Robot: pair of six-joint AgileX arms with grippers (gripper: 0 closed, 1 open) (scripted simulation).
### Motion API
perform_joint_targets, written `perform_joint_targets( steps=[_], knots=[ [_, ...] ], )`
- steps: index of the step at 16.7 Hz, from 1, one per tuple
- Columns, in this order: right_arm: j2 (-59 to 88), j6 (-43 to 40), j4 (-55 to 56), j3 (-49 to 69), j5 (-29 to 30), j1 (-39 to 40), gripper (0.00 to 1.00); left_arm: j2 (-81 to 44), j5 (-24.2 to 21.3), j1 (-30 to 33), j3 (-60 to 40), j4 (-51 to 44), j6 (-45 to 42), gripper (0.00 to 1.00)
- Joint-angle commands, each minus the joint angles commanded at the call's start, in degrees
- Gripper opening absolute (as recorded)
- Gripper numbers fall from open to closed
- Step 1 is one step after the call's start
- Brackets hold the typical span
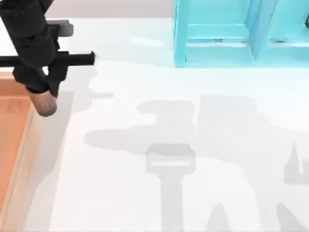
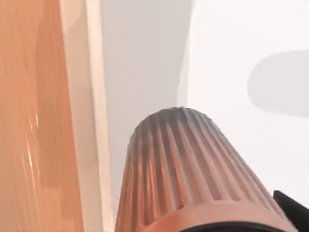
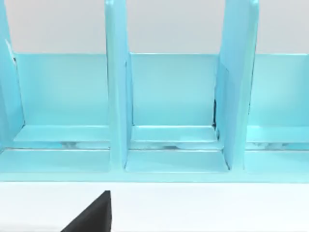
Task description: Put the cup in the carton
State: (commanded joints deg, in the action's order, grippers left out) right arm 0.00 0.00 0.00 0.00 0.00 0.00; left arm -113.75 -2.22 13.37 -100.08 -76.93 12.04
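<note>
Your left gripper (image 1: 44,94) is at about ten o'clock in the top view, hanging above the counter (image 1: 159,193) with the cup (image 1: 46,104) in its grip. The fingers are closed on the cup near its rim, so the ribbed body hangs below them with its base pointing down. From the left wrist view you can see the cup (image 2: 186,169) sitting over the white counter, just beside the carton's pale wall (image 2: 82,121), with the orange-brown floor on the far side of that wall.

The carton (image 1: 12,140) lies along the nine o'clock edge of the top view, and the cup looks to be roughly over its wall or just outside it, not yet clearly over the floor.

That is where I'd expect trouble. If you let go here, the cup could land on the wall and tip either way, or drop onto the counter. If you lower before moving further toward nine o'clock, the base could knock against the wall. The grip near the rim also leaves the long body free to swing if you move fast.

Your right arm is parked, its camera facing the blue shelf unit (image 3: 169,106); I cannot tell the state of its fingers
</note>
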Motion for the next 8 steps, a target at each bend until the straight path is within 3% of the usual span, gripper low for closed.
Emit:
perform_joint_targets(
  steps=[4,8],
  knots=[
    [0.0,0.0,0.0,0.0,0.0,0.0,1.00,6.3,-0.8,-17.2,2.1,-4.8,-17.2,0.00],
    [0.0,0.0,0.0,0.0,0.0,0.0,1.00,10.4,-1.4,-26.3,3.5,-7.5,-26.4,0.00]
  ],
)
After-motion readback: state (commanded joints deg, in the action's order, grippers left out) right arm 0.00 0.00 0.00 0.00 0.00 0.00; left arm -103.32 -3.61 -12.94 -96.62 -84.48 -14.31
